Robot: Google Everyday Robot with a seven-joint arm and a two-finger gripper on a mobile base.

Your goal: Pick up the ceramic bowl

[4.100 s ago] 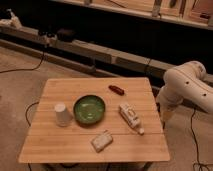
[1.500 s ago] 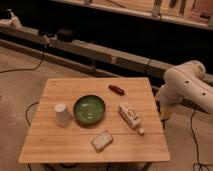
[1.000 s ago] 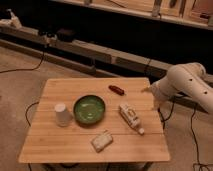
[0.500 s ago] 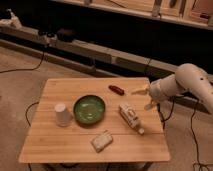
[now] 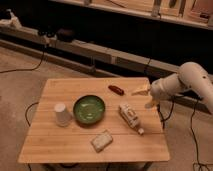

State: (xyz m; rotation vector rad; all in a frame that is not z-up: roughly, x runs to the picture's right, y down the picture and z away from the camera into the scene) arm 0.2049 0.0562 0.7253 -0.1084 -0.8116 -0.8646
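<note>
The ceramic bowl (image 5: 89, 109) is round, shallow and glossy green with a darker rim. It sits upright near the middle of the wooden table (image 5: 60, 90). My gripper (image 5: 145, 97) hangs over the table's right edge, well to the right of the bowl and not touching it. Its two pale fingers (image 5: 141, 90) stand apart, open and empty. The white arm (image 5: 185, 82) reaches in from the right.
A small white cup (image 5: 62, 114) stands upside down just left of the bowl. A red item (image 5: 116, 89) lies behind the bowl to the right. A white bottle (image 5: 131, 117) lies on its side between bowl and gripper. A flat packet (image 5: 101, 140) lies near the front edge. Cables run on the floor.
The arm has swung left from beside the table, bringing the gripper over the table's right edge. The bowl and other items have not moved.
</note>
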